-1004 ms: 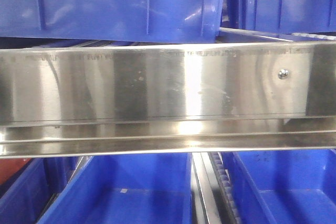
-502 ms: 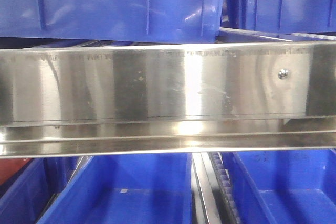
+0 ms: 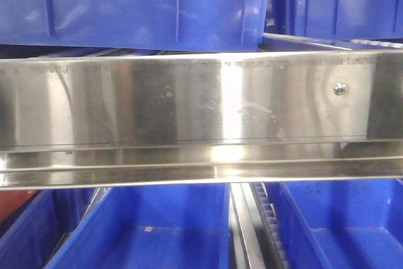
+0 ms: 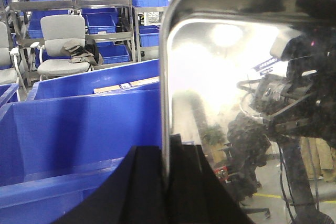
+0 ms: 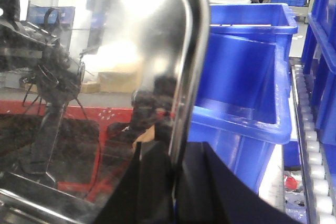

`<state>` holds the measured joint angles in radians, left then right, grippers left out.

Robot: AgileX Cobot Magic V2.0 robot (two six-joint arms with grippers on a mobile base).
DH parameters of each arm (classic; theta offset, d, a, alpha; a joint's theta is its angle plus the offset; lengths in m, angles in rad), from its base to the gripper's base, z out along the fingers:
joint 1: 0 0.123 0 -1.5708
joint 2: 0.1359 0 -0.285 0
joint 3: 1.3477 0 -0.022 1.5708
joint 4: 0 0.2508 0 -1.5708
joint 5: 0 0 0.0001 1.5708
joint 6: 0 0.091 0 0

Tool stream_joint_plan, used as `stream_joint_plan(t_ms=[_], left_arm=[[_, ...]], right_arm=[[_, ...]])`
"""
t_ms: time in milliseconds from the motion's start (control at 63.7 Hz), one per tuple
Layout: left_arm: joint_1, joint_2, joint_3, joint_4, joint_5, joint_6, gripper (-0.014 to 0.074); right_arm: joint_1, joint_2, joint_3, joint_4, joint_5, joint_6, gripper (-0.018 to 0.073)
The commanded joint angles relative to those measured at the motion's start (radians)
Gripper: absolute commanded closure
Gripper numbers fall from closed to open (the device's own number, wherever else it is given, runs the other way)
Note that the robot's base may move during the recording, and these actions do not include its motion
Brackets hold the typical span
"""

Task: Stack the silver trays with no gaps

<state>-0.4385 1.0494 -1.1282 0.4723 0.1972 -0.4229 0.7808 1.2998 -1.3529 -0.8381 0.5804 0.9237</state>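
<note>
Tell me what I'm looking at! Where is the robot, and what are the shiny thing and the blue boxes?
This is a robot with two arms, and each picture comes from one of its cameras. The front camera looks straight at a shelf: a long steel rail with one screw, and blue bins above and below it. No arm shows in that view. The other two cameras sit on the robot's wrists. In the left wrist view, the black left gripper pinches the rim of a silver tray, which is so shiny that it works like a mirror. In the right wrist view, the right gripper holds a silver tray by its rim too. I can't tell whether it is the same tray. More blue bins stand beside both.
</note>
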Motion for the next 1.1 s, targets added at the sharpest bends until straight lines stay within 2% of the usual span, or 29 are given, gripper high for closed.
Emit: stream_joint_plan(t_ms=[0, 1083], left_arm=[[-0.026, 0.001, -0.007, 0.012, -0.079, -0.004, 0.0605], [-0.026, 0.001, -0.007, 0.012, -0.079, -0.004, 0.0605]], right_arm=[[0.018, 0.007, -0.002, -0.027, -0.523, -0.022, 0.0617], [0.018, 0.007, -0.002, -0.027, -0.547, -0.022, 0.0617]])
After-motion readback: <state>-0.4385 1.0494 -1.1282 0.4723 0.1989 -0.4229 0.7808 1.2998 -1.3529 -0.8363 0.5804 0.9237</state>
